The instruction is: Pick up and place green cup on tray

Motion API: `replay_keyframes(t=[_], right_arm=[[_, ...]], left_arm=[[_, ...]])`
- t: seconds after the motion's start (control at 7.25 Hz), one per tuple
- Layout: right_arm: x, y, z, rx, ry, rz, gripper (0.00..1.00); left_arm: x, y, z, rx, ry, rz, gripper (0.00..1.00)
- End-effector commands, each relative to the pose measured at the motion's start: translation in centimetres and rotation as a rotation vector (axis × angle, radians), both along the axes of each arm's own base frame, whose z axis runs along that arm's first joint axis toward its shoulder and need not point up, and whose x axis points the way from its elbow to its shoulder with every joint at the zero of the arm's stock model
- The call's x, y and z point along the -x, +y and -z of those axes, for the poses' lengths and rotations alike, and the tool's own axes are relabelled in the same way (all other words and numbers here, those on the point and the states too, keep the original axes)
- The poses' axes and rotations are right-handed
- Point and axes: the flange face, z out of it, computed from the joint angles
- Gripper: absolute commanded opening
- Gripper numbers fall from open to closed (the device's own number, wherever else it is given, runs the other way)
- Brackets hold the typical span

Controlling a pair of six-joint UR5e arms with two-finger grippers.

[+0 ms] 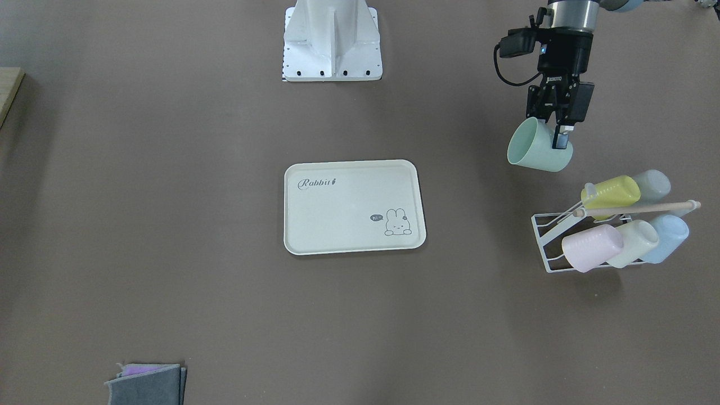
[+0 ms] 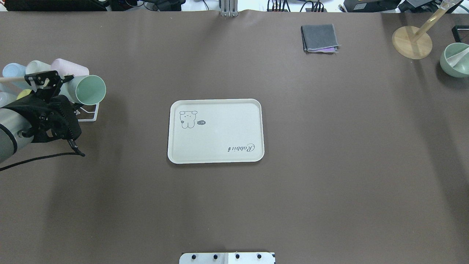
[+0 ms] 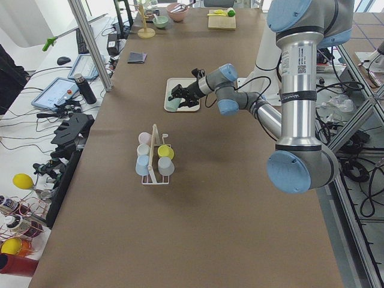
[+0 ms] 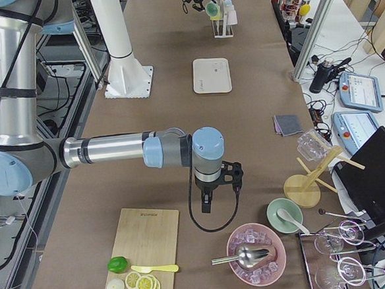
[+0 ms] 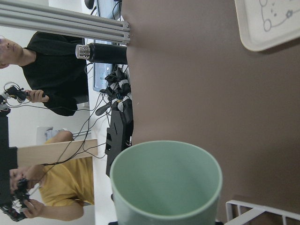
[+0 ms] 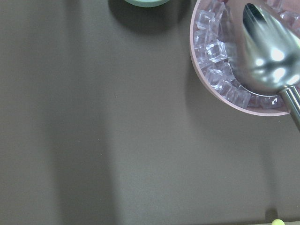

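Left end effector [image 1: 550, 130] clamps 1 green cup [image 1: 531, 147], airborne; 5 cups [image 1: 590, 247] racked; 1 tray [image 1: 349, 225]. Right end effector [image 4: 207, 206]: empty; open or closed, can't tell.

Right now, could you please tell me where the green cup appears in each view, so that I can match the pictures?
Exterior front-facing: green cup upper right, in the left gripper.
Overhead exterior: cup at left edge.
Exterior left: cup upper middle, left of centre.
Exterior right: cup top centre.
Left wrist-mounted: cup bottom centre.
Right wrist-mounted: not in it.
Shared landmark: the tray, absent only from the right wrist view.
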Motion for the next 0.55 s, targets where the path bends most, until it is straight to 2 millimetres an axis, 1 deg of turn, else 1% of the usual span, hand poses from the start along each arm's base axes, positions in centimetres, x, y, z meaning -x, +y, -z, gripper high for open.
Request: replay_keyframes(t=[0.0, 0.14, 0.28, 0.41], right_arm=[[0.0, 0.0, 0.0, -0.001, 0.0, 0.001, 1.0], [0.0, 0.0, 0.1, -0.003, 0.002, 0.001, 1.0], [0.0, 0.0, 0.1, -0.003, 0.002, 0.001, 1.0], [0.0, 0.1, 0.1, -0.003, 0.002, 0.001, 1.0]], left_arm=[[-2.1, 0.5, -1.1, 0.177, 0.161, -0.064, 0.0], [-2.9, 0.7, -1.7, 0.198, 0.245, -0.091, 0.0], [-3.5, 0.6, -2.8, 0.197, 0.335, -0.09, 0.0], [-3.8, 0.6, -2.9, 0.203, 0.384, -0.088, 0.0]])
